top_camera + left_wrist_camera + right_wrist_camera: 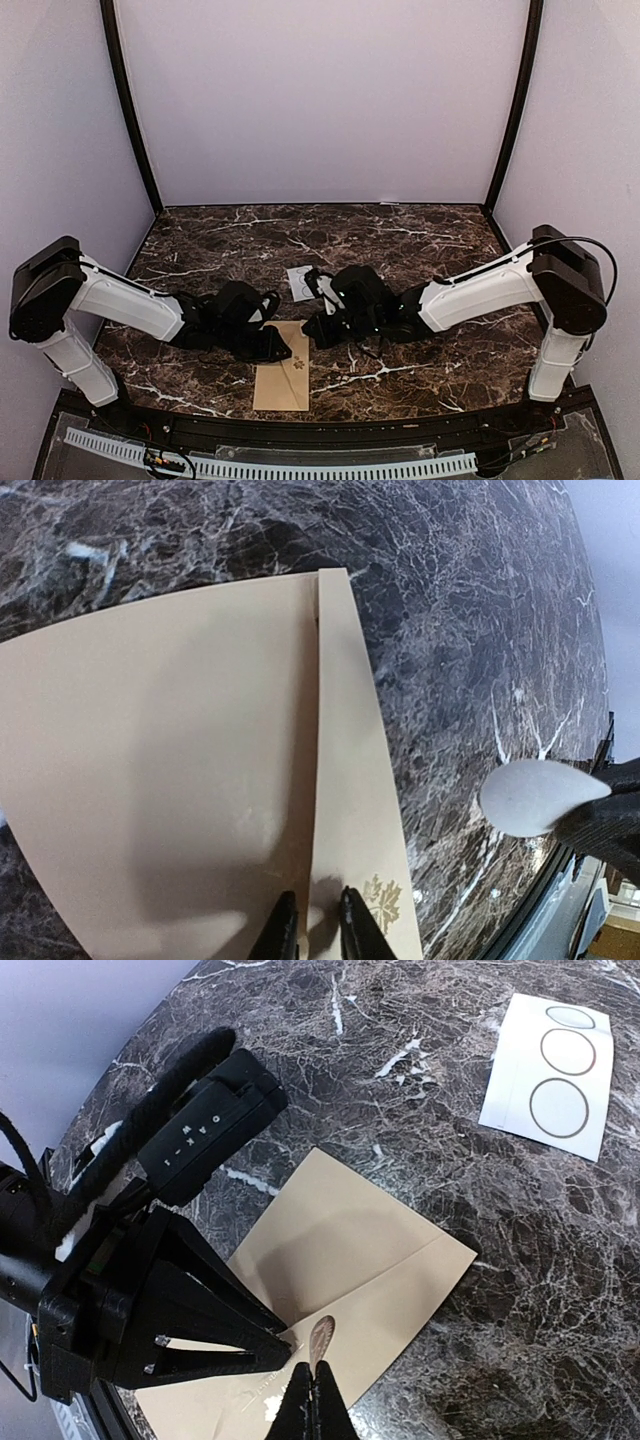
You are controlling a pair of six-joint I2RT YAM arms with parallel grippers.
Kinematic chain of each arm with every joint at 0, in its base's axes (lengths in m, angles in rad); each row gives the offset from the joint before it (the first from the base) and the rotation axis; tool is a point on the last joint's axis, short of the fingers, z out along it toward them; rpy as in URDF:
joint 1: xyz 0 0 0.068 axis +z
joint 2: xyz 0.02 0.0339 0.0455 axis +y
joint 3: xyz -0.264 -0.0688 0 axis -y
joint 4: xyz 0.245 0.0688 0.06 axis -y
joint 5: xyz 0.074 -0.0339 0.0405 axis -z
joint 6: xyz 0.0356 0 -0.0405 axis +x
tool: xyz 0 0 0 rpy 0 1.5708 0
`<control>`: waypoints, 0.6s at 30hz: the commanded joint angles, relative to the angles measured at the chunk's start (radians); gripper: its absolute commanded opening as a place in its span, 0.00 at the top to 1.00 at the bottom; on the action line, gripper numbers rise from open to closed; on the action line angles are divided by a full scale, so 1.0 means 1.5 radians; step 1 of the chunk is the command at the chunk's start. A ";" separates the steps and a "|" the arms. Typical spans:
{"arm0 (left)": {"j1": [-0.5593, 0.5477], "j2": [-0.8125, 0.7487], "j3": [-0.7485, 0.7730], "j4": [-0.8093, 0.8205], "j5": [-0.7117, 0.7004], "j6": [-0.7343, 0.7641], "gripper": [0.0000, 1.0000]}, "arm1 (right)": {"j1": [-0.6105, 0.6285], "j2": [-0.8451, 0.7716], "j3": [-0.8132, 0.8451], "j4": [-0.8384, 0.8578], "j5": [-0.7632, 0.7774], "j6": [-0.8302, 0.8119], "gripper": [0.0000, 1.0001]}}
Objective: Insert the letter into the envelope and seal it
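Note:
The tan envelope point(281, 378) lies flat near the front edge, its flap point(170, 780) folded over the body. A gold leaf mark point(383, 901) sits beside the flap's edge. My left gripper point(317, 935) rests its tips on the envelope astride that edge, jaws a narrow gap apart with nothing pinched. It also shows as a black wedge in the right wrist view point(285, 1338). My right gripper point(312, 1397) is shut, and a small round brown seal sticker point(322, 1333) stands tilted at its tips, just over the flap point(345, 1230). The letter is hidden.
A white sticker card point(547, 1072) with ring outlines lies on the dark marble table point(420, 235) beyond the envelope; it also shows in the top view point(299, 282). The right arm's black gripper hangs close beside the envelope. Both arms point(130, 300) point(470, 292) converge over it.

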 commanded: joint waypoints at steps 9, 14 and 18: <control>-0.003 0.061 -0.026 -0.022 0.036 -0.004 0.93 | 0.020 0.016 0.009 -0.014 -0.027 0.021 1.00; -0.003 0.069 -0.026 -0.019 0.040 -0.004 0.94 | 0.028 0.018 0.007 -0.032 -0.022 0.025 1.00; -0.004 0.069 -0.027 -0.018 0.041 -0.001 0.94 | 0.033 0.021 0.012 -0.044 -0.021 0.028 1.00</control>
